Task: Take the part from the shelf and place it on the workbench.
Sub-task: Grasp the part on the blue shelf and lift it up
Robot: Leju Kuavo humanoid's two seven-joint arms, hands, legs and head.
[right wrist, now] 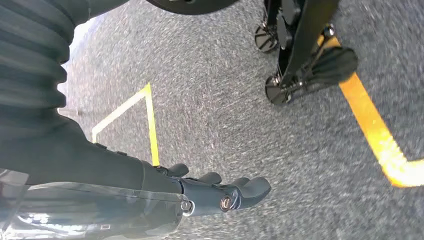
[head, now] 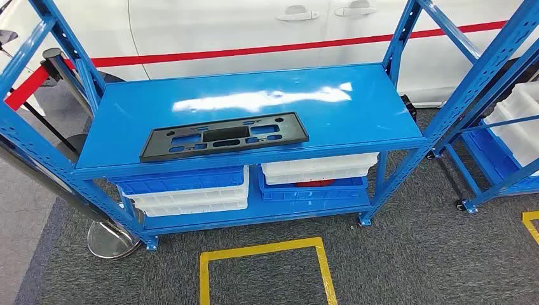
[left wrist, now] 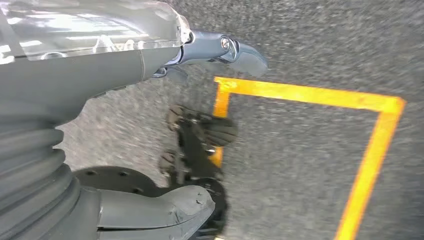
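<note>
Head view: a black part, flat and rectangular with several cut-outs, lies on the top board of a blue shelf, near the board's front edge and toward its left half. It lies flat, its long side along that edge. Below the part, on the lower board, stand stacked bins: a blue bin on white bins at the left, white bins on a blue bin at the right. Behind the shelf stands a white car with a red stripe. On the grey carpet in front of the shelf, yellow tape marks a square. A second blue rack with white bins stands just right of the shelf; a post with a red belt stands at the shelf's left end.

Left wrist view: the left hand hangs over the carpet beside a yellow tape corner; its fingers are extended and hold nothing.

Right wrist view: the right hand likewise hangs over the carpet, fingers extended side by side and slightly curved, holding nothing.
</note>
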